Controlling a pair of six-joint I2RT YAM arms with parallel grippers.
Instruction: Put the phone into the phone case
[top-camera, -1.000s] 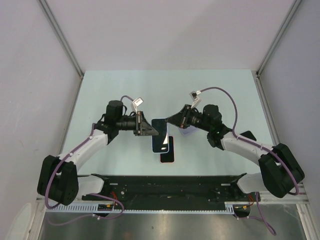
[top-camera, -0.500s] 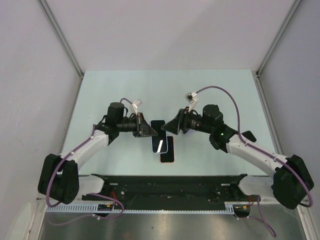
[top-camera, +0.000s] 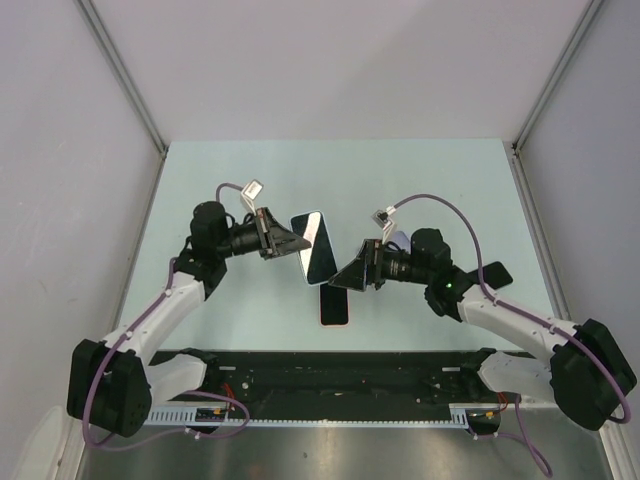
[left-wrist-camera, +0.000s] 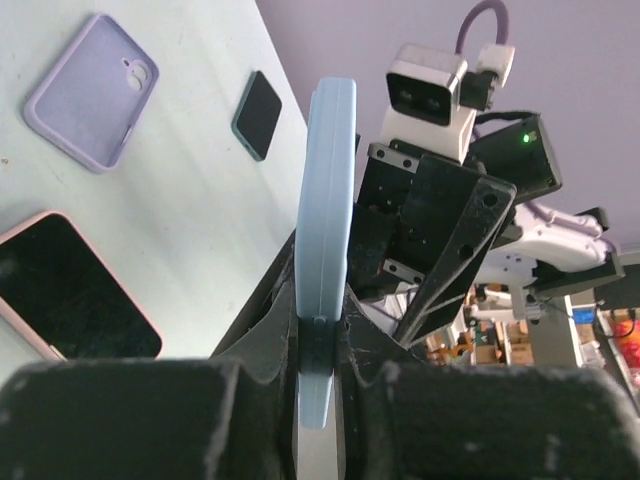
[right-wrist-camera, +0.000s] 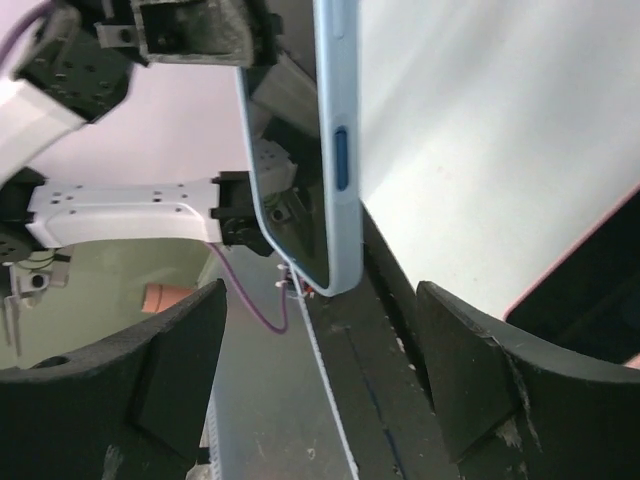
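Left hand (top-camera: 293, 243): pressed together on the light-blue phone (top-camera: 314, 246), pinching the middle of one long side of it between the two fingers. In the left wrist view the phone stands edge-on, rising straight out of the grip. It is held off the surface (top-camera: 230, 170), over the middle, a little toward the left edge. From above its dark face shows, tilted, inside a light-blue rim. A side button is visible on its edge in the right wrist view.

Pink-rimmed phone (top-camera: 335, 308): lies flat, black screen up, at mid-width close to the near edge of the surface. It sits below the held phone and apart from it.

Right hand (top-camera: 340, 281): fingers spread wide, nothing between them in contact that can be confirmed. It points toward the left edge, just beside the near end of the light-blue phone. In the right wrist view that end sits in the gap between the two fingers (right-wrist-camera: 150, 385). Whether it touches either finger cannot be told. The hand hangs above the far end of the pink-rimmed phone.

Lavender phone case (left-wrist-camera: 90, 92): lies flat and open side up, right of centre, behind the right arm in the overhead view. It holds nothing and stands apart from both phones.

Small dark slab (left-wrist-camera: 258, 115): lies flat near the lavender phone case, toward the right edge; its kind cannot be told.
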